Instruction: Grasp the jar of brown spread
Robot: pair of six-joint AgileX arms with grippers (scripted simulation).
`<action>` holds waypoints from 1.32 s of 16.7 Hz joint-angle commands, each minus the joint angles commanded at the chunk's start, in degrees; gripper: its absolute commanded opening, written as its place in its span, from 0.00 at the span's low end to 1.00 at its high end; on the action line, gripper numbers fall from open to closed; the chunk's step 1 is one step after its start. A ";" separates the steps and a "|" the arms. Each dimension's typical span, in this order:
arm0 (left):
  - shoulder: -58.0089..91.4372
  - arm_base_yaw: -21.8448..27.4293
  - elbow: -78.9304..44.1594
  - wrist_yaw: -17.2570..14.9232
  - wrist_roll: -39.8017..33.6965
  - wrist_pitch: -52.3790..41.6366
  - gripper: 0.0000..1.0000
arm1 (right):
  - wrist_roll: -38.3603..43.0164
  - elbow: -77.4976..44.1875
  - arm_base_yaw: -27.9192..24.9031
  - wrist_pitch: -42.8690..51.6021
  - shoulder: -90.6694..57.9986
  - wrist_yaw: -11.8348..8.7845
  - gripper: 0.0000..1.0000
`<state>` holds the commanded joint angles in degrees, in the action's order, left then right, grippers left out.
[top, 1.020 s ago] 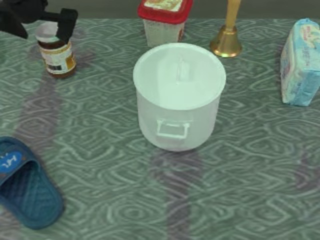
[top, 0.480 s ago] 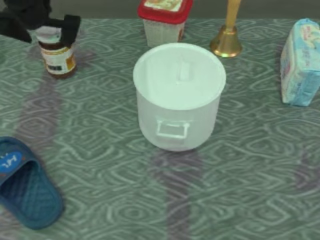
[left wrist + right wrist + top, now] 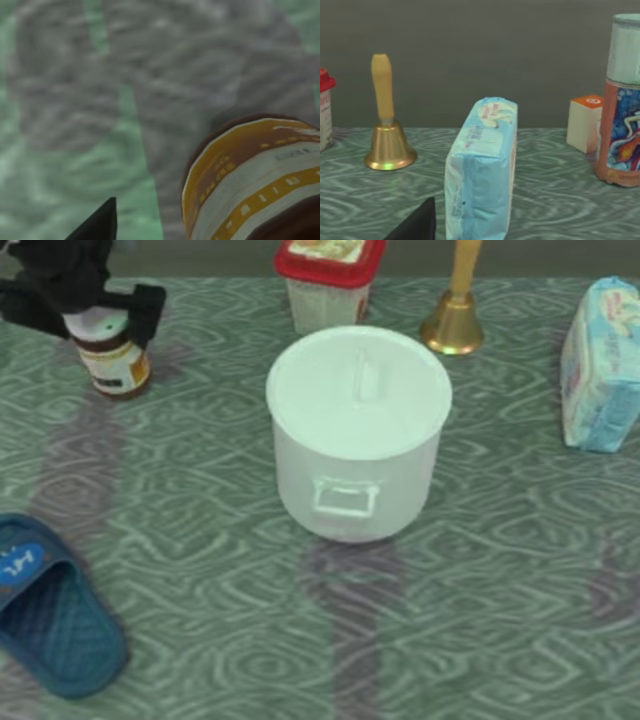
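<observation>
Two fingers of my left gripper (image 3: 92, 308) sit either side of the jar of brown spread (image 3: 115, 362), which stands upright at the far left of the table (image 3: 200, 570), well apart from the white pot (image 3: 357, 430) in the middle. From above, the dark fingers (image 3: 143, 308) bracket the lid and neck, one on each flank, and the jar's label and base show below them; whether the pads are truly pressing the jar or only close beside it I cannot tell. I judge the approach comes from above and behind because the jar is small and has open cloth all round it, so nothing blocks a straddle at the neck. In my left wrist view the orange-and-white label fills the corner very near the camera, with one fingertip showing beside it, which fits a gripper low around the jar. I would take the closing as the step in hand, with the lift not yet begun. My right arm is parked off the right side, its wrist view looking across at the blue wipes pack (image 3: 481, 172) and the brass bell (image 3: 388, 131).
</observation>
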<state>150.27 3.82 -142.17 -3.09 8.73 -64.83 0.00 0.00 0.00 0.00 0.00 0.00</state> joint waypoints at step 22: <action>-0.14 -0.13 0.14 0.04 0.09 0.00 0.00 | 0.00 0.00 0.00 0.00 0.00 0.00 1.00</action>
<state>150.12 3.70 -142.03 -3.05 8.83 -64.83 0.00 0.00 0.00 0.00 0.00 0.00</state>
